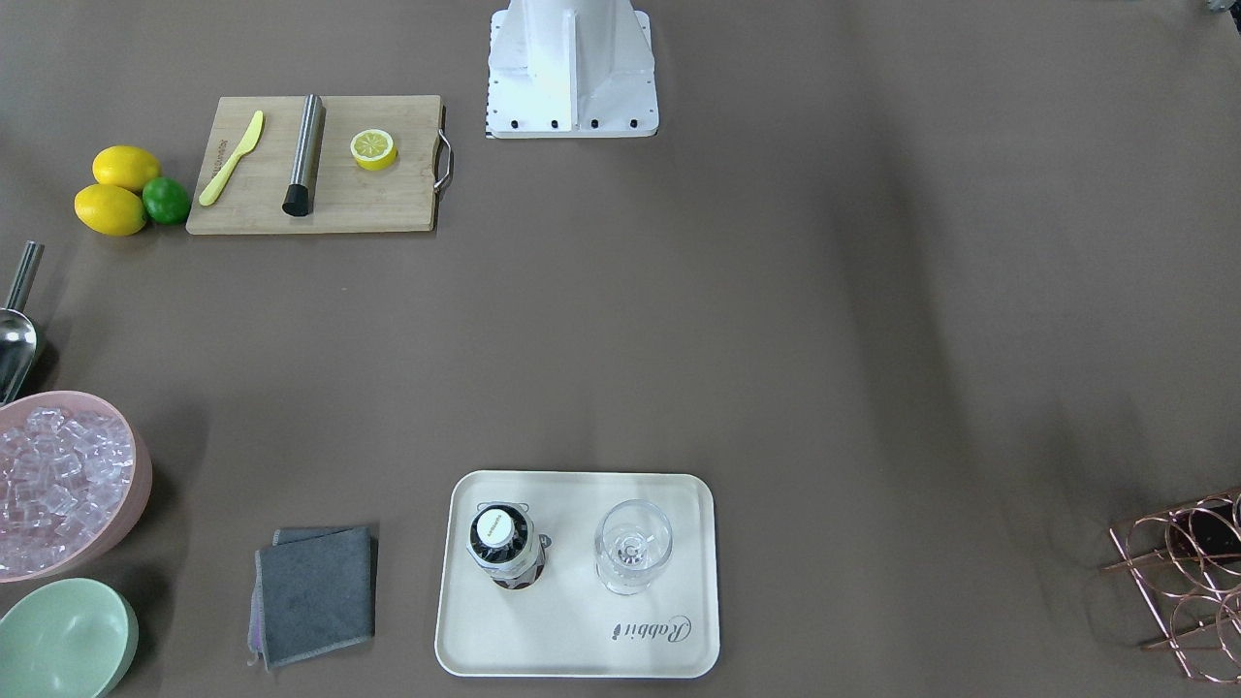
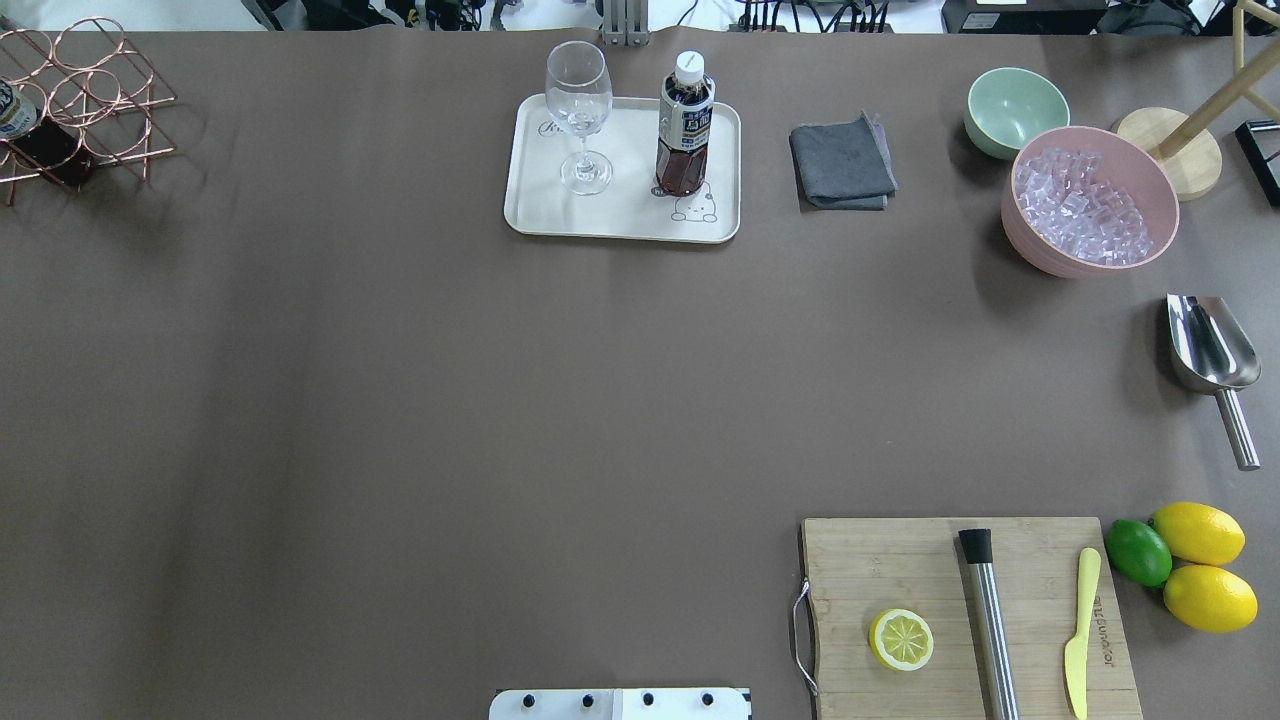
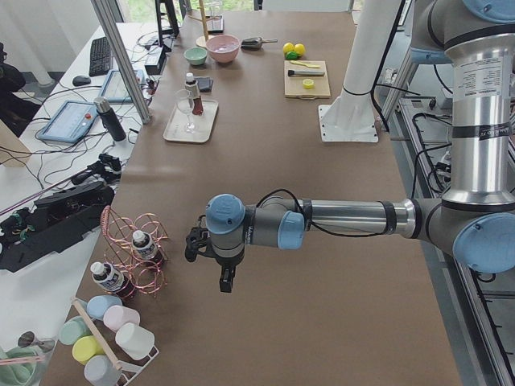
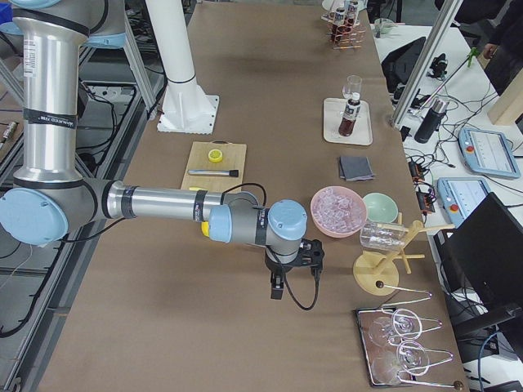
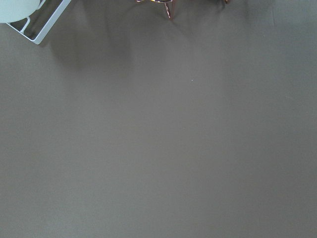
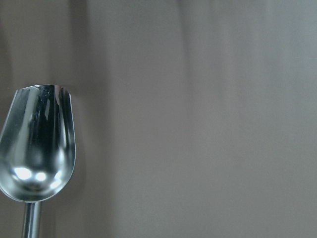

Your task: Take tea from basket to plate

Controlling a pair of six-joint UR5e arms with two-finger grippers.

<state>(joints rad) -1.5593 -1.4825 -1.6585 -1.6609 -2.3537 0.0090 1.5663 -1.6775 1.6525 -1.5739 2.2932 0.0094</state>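
The tea (image 1: pixel 499 543) stands upright on the plate (image 1: pixel 572 645), next to a wine glass (image 1: pixel 632 545). In the overhead view the tea (image 2: pixel 685 125) is on the plate's (image 2: pixel 620 218) right half. The basket (image 2: pixel 85 95) sits at the far left corner with another bottle (image 2: pixel 14 112) in it. In the exterior left view my left gripper (image 3: pixel 226 280) hangs over bare table beside the basket (image 3: pixel 133 253). My right gripper (image 4: pixel 278 291) shows only in the exterior right view, near the pink ice bowl. I cannot tell whether either is open or shut.
A grey cloth (image 2: pixel 842 165), a pale green bowl (image 2: pixel 1015 110), a pink ice bowl (image 2: pixel 1090 200) and a metal scoop (image 2: pixel 1212 350) lie to the right. A cutting board (image 2: pixel 965 615) holds a lemon half, a muddler and a knife, with lemons and a lime (image 2: pixel 1138 550) beside it.
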